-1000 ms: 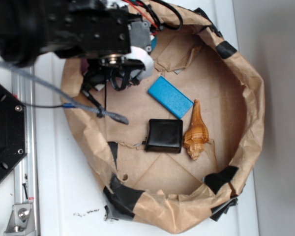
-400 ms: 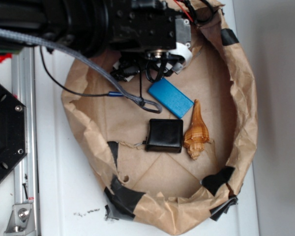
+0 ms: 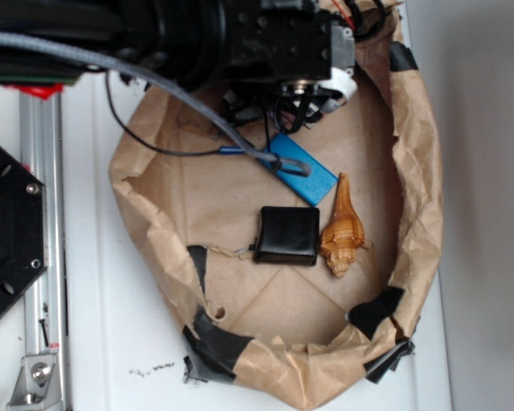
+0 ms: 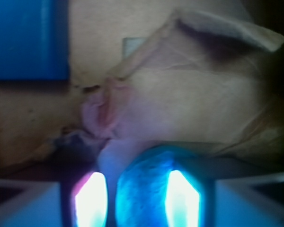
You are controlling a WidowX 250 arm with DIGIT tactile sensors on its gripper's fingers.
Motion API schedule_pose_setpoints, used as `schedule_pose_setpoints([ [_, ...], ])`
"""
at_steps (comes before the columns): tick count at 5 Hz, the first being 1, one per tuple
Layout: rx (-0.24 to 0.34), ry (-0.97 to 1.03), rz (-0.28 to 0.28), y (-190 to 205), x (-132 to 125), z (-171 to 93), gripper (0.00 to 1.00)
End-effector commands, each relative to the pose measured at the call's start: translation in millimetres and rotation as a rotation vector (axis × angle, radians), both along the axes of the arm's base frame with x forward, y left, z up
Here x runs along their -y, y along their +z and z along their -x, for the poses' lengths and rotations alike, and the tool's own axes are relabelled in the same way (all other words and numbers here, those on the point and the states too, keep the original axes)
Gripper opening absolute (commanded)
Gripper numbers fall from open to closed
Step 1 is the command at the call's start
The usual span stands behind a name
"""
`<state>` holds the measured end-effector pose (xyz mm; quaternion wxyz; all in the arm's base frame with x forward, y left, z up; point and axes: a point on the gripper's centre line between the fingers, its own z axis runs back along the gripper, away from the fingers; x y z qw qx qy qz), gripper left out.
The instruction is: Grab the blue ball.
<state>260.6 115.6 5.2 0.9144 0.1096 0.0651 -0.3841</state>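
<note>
Having shifted right, claw [image 4: 137, 198] — narrow — closes on the blue ball [image 4: 144, 189].

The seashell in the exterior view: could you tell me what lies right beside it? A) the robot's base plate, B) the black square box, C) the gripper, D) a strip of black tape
B: the seashell lies right beside the black square box, on the box's right in the picture.
</note>
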Motion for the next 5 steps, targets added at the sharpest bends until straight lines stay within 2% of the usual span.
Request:
schedule_pose_setpoints([
  [1,0.009,0.018,0.04,8.2,23.5,5.4,0.0],
  [3,0.197,-0.029,0.15,111.4,78.3,-5.1,0.0],
  [4,0.219,-0.018,0.16,135.3,92.3,-7.0,0.0],
  [5,0.219,-0.008,0.159,138.9,97.4,-7.7,0.0],
])
